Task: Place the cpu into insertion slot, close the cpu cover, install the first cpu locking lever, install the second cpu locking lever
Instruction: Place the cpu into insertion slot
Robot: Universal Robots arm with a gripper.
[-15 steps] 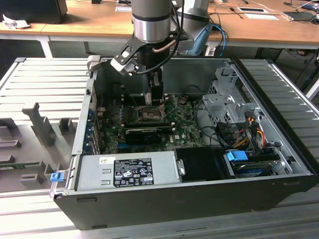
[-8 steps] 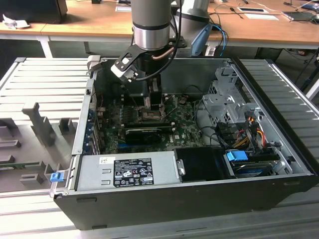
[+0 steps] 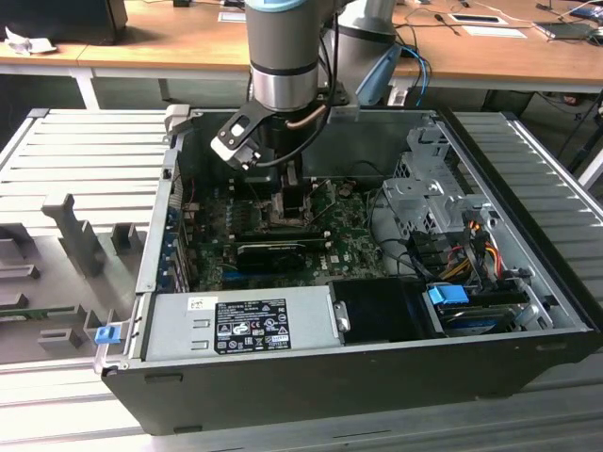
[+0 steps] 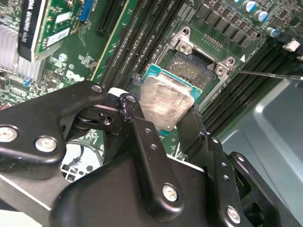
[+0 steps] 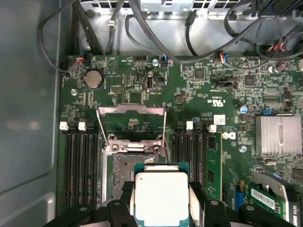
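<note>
My gripper (image 4: pixel 162 109) is shut on the cpu (image 4: pixel 165 97), a flat square chip with a silver-grey top and a green edge, pinched between two black fingers (image 4: pixel 131 106). The chip hangs just above the insertion slot (image 4: pixel 196 61), offset from it and partly overlapping one side. In the first wrist view the cpu (image 5: pixel 161 189) sits at the near edge of the dark insertion slot (image 5: pixel 124 172). The cpu cover (image 5: pixel 131 110) stands swung open beyond the socket. In the exterior view my gripper (image 3: pixel 287 202) reaches down into the computer case over the green board.
Black memory slots (image 5: pixel 80 161) flank the socket on both sides. A long black card (image 3: pixel 273 252) lies in front of the gripper, with a grey power supply (image 3: pixel 240 325) nearer. A drive cage and cables (image 3: pixel 443 217) fill the exterior view's right. A thin lever rod (image 4: pixel 270 73) sticks out beside the socket.
</note>
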